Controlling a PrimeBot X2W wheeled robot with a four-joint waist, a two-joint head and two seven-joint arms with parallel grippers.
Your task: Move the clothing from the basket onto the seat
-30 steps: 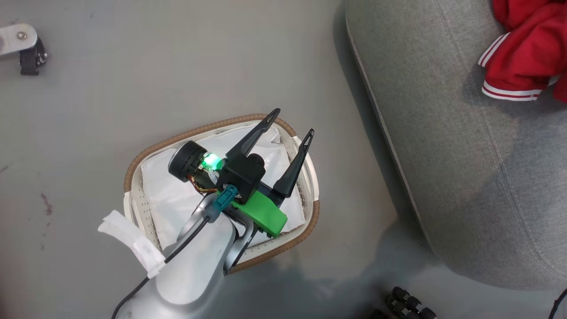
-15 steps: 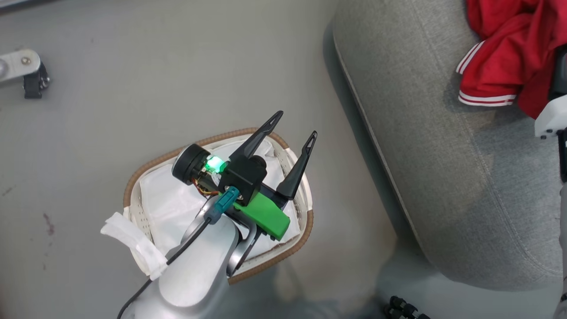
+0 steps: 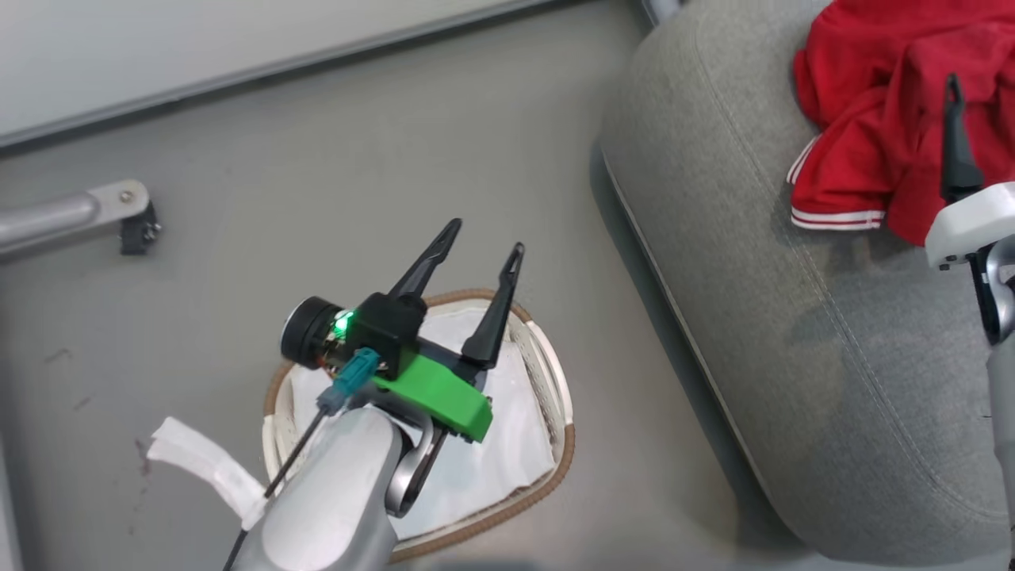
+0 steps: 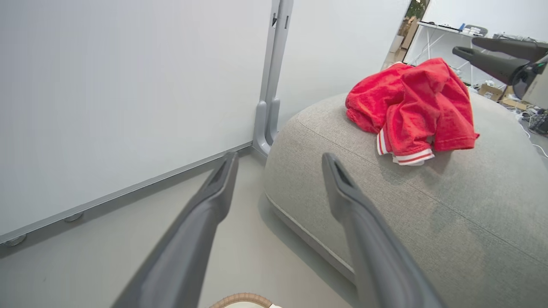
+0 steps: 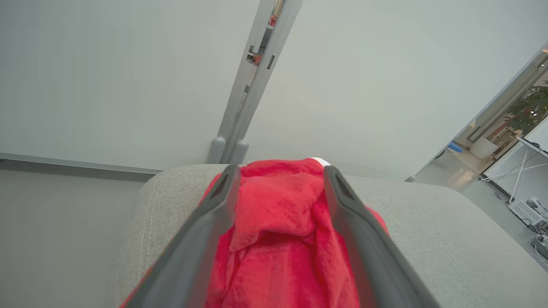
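Head view: clothing (image 3: 864, 135) lies on the seat (image 3: 793, 357), basket (image 3: 553, 379) holds only lining (image 3: 507, 452). Fingers of left gripper (image 3: 485, 236) and right gripper (image 5: 281, 169) stand spread, empty; I reckon only withdrawing remains.

- Soft, bright, even light is filling every view; nothing is glaring.
- The seat (image 3: 753, 317) is casting a faint shadow on the floor (image 3: 238, 238) along its left edge.
- The clothing (image 3: 856, 119) is shading the fabric just beneath it.
- In both wrist views the near fingers (image 4: 188, 239) are looking blurred, and the wide lens is stretching them toward the bottom edge.
- A green lamp (image 3: 342, 321) is glowing on the left wrist.
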